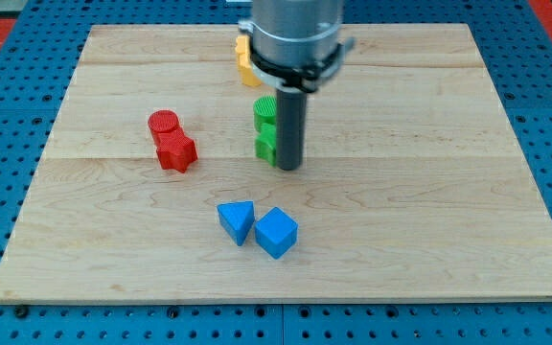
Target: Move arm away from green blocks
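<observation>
Two green blocks stand together near the board's middle: a green round block (265,109) toward the view's top and a second green block (265,144) just below it, partly hidden by the rod. My tip (289,167) rests on the board right beside them, touching or nearly touching the lower green block on its right side.
A red cylinder (164,123) and a red star-shaped block (175,150) sit to the view's left. A blue triangular block (238,220) and a blue cube (276,232) lie toward the view's bottom. A yellow block (245,62) is partly hidden behind the arm at the top. The wooden board (429,192) lies on blue pegboard.
</observation>
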